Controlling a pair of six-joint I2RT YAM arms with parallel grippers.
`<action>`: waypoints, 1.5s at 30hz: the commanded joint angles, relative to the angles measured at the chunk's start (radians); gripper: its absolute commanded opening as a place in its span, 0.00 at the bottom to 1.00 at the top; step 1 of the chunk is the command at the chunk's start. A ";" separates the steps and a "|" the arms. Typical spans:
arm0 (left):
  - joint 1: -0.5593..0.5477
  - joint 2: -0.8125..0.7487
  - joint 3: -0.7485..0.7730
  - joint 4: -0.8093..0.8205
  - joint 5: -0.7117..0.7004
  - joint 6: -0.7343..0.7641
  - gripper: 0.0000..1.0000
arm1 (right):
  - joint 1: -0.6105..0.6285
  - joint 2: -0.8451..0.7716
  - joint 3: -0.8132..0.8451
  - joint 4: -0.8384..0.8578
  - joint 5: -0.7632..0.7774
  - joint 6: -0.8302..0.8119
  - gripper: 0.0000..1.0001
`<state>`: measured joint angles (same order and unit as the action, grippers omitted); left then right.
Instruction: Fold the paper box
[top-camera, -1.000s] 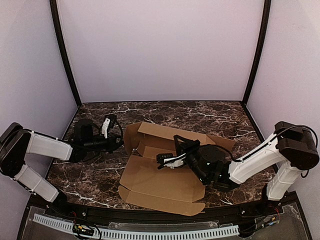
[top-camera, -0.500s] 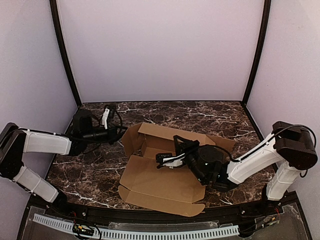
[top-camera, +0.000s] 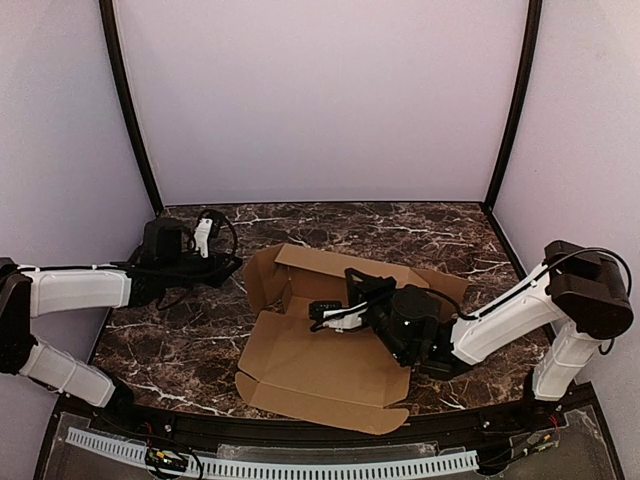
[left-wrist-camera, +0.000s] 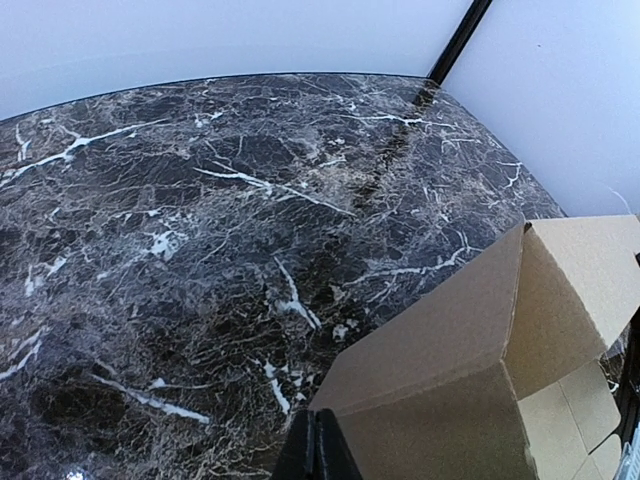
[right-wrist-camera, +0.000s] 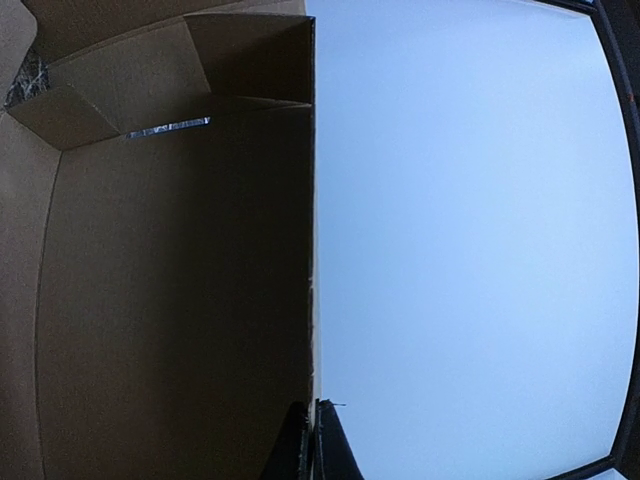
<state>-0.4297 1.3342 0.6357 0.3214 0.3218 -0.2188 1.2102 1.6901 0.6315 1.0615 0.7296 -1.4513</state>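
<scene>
The paper box (top-camera: 320, 365) is a brown die-cut sheet lying mid-table, its back wall and left flap raised. My right gripper (top-camera: 353, 284) reaches over the sheet from the right and is shut on the thin edge of an upright panel. In the right wrist view the fingertips (right-wrist-camera: 316, 415) pinch that edge, with the dark inner face of the box (right-wrist-camera: 170, 300) to their left. My left gripper (top-camera: 230, 266) is shut and empty, its tips at the outer side of the left flap. The left wrist view shows the closed tips (left-wrist-camera: 318, 435) right by the flap's lower corner (left-wrist-camera: 450, 390).
The dark marble table (top-camera: 180, 340) is ringed by pale walls with black corner posts (top-camera: 130, 110). The right arm's body (top-camera: 420, 330) hangs over the sheet's right half. A white strip (top-camera: 300, 468) runs along the near edge.
My left arm has stretched out and swung its gripper farther back, staying by the left flap. The right gripper with the pinched panel has barely moved.
</scene>
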 joint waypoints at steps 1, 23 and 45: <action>-0.001 -0.047 0.023 -0.125 -0.061 -0.036 0.01 | -0.011 0.049 0.006 -0.086 -0.010 0.064 0.00; -0.060 -0.178 -0.041 -0.565 -0.038 -0.359 0.01 | -0.021 0.049 0.016 -0.119 -0.004 0.112 0.00; -0.172 0.216 -0.224 0.082 0.086 -0.593 0.01 | -0.020 0.017 -0.019 -0.137 0.026 0.143 0.00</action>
<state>-0.5938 1.4906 0.3935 0.3710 0.4347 -0.8177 1.1954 1.7058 0.6571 1.0393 0.7399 -1.3613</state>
